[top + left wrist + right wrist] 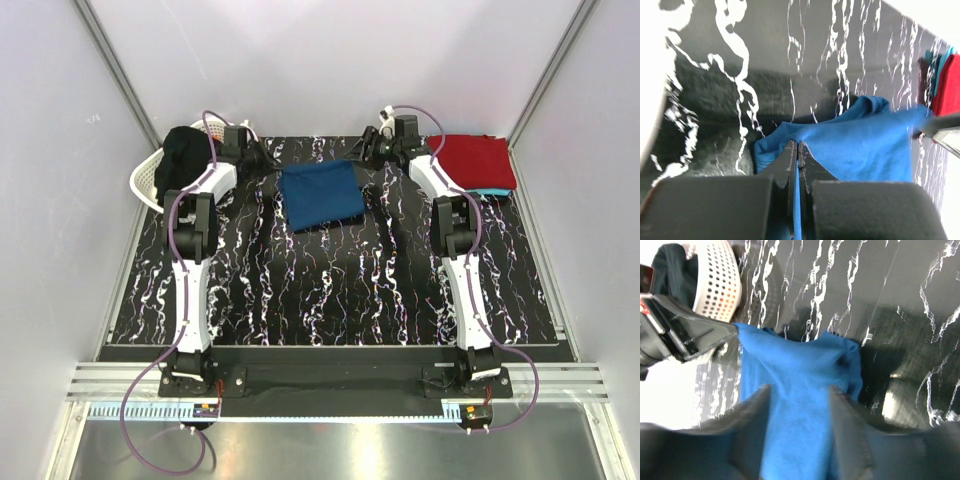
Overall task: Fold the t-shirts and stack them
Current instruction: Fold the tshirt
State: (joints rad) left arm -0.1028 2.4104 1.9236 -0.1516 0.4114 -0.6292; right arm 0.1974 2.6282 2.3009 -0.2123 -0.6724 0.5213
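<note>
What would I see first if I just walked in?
The bright blue t-shirt lies at the far middle of the black marbled table, and the left pincer is pinching its edge. Then the red t-shirt at the far right and the white basket at the far left.

The left arm point(192, 265) runs from its base at the lower left of the top view up the frame, bends at its dark elbow and angles inward. The left pincer point(262, 156) sits at the upper left of centre. In its wrist view the jaws are pressed tight, an edge of the blue t-shirt point(865, 145) pinched between them. The right arm point(465, 265) mirrors it on the right, with the right pincer point(368, 148) at the upper right of centre. Its fingers point(757, 410) stand apart, clamping nothing.
</note>
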